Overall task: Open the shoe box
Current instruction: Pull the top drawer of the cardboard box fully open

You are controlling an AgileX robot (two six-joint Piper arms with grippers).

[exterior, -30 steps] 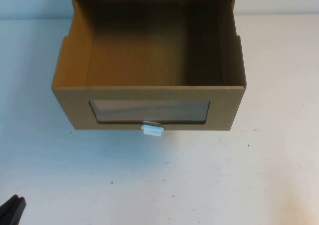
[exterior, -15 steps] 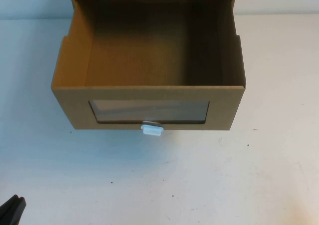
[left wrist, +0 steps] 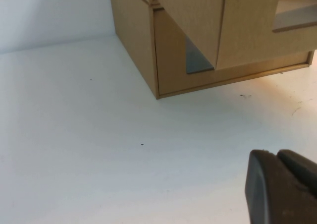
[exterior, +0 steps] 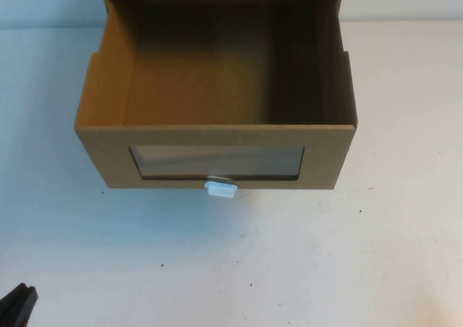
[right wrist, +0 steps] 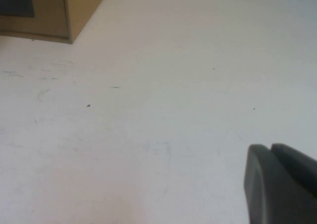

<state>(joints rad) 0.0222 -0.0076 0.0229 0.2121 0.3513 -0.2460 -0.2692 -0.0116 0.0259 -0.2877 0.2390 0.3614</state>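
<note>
High view: left gripper (exterior: 22, 299) near-left; right gripper (right wrist: 274, 150) wrist-only

1. A white desk (exterior: 289, 255) fills most of the view, dotted with a few small dark specks (exterior: 360, 211).
2. A pale wall (exterior: 51, 1) rises behind it.
3. Light looks bluish at left, warmer at right.

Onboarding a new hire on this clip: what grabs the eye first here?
The cardboard shoe box at the far middle of the table has its drawer pulled out toward the robot, empty, with a clear window and pale pull tab in front. Both grippers are shut, apart from it: the left gripper at the high view's near left edge, the right gripper outside that view, over bare table.
</note>
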